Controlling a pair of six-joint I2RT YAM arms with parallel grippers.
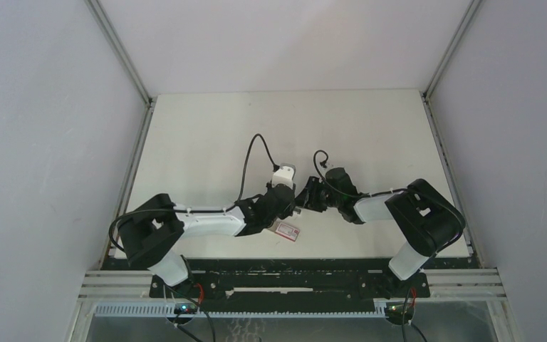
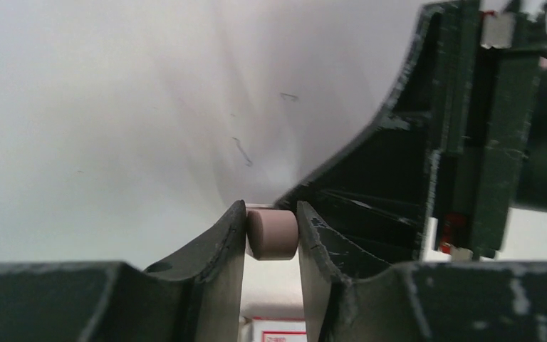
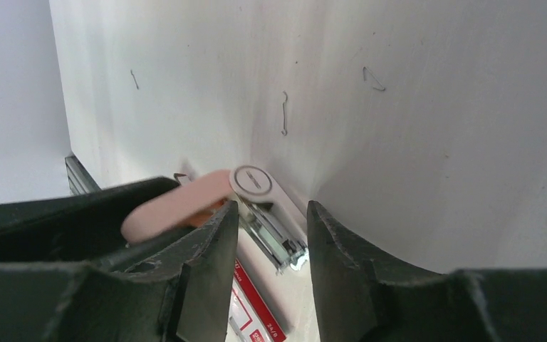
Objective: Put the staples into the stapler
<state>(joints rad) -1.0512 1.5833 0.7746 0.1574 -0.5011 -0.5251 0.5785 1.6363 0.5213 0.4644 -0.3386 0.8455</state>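
Left gripper (image 2: 272,222) is clamped on the pink stapler (image 3: 178,203). Right gripper (image 3: 271,221) has jaws apart around its metal tray (image 3: 274,235). Staples pack (image 1: 287,229) lies flat on the worktop (image 1: 206,135), just nearside of the left gripper, so closer to that one.

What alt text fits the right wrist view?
The dark right end effector straddles the metal magazine of a pink-and-white stapler. A red-and-white staple box lies close by on the white table, with loose staples scattered beyond.
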